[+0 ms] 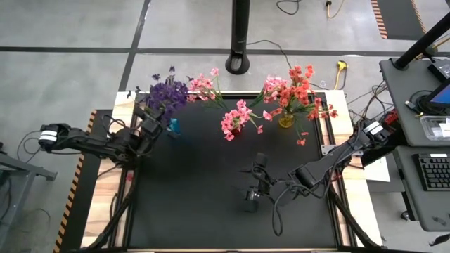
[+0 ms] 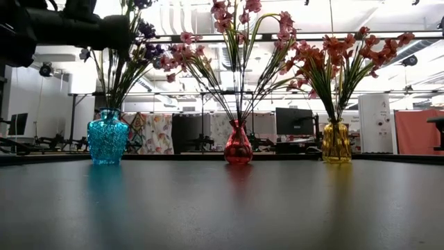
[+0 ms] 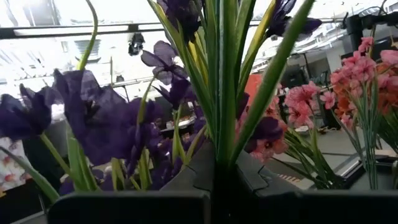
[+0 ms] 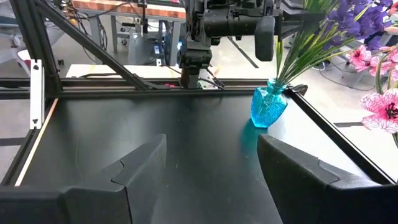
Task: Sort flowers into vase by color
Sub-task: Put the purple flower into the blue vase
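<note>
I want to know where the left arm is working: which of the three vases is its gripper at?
The blue vase with purple flowers; the left gripper is at its stems. The red vase and yellow vase stand unattended.

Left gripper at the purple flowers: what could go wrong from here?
1. The left gripper is closed on green stems among the purple flowers above the blue vase. If it pulls away without opening, it might drag stems back out.
2. The vase is small and narrow-based, so a sideways tug could tip it.
3. The pink flowers spread close to the purple ones, so blossoms might snag.
The right gripper waits open over the bare mat.
</note>
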You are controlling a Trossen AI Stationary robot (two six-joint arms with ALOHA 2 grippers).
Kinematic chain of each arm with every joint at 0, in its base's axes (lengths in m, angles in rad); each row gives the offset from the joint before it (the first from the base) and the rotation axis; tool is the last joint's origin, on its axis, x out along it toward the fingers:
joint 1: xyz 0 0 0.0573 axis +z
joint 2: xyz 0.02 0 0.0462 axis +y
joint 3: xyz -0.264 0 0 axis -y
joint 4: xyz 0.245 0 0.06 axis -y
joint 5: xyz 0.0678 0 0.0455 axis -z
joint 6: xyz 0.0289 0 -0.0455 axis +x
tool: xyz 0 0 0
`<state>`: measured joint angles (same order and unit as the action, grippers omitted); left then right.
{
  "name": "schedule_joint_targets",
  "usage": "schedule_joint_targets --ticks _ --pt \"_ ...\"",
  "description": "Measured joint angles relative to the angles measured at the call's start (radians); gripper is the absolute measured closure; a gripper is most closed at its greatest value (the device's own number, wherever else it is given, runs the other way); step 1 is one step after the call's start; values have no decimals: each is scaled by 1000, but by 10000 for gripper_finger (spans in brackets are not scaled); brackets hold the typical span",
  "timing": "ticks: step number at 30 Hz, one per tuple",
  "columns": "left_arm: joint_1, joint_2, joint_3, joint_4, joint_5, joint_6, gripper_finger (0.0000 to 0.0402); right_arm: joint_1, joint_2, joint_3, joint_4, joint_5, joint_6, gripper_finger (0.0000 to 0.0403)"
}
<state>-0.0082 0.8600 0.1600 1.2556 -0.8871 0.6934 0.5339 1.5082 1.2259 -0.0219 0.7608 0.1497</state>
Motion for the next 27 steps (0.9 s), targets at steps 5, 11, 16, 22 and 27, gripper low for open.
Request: schedule_joint_targets --ticks 5,11,16,22,27 --pt "0 19 0 0 0 -26 401 0 0 -1 0 0 0 155" --pt "0 40 0 0 -1 -56 401 -1 0 -3 0 0 10 157" --pt "0 54 0 0 -4 -79 401 -1 0 -3 -1 0 10 158" --pt "0 65 0 0 -53 -88 401 -1 0 -3 -2 0 10 154" --pt "0 71 0 0 -56 -101 401 -1 0 -3 -2 0 10 158"
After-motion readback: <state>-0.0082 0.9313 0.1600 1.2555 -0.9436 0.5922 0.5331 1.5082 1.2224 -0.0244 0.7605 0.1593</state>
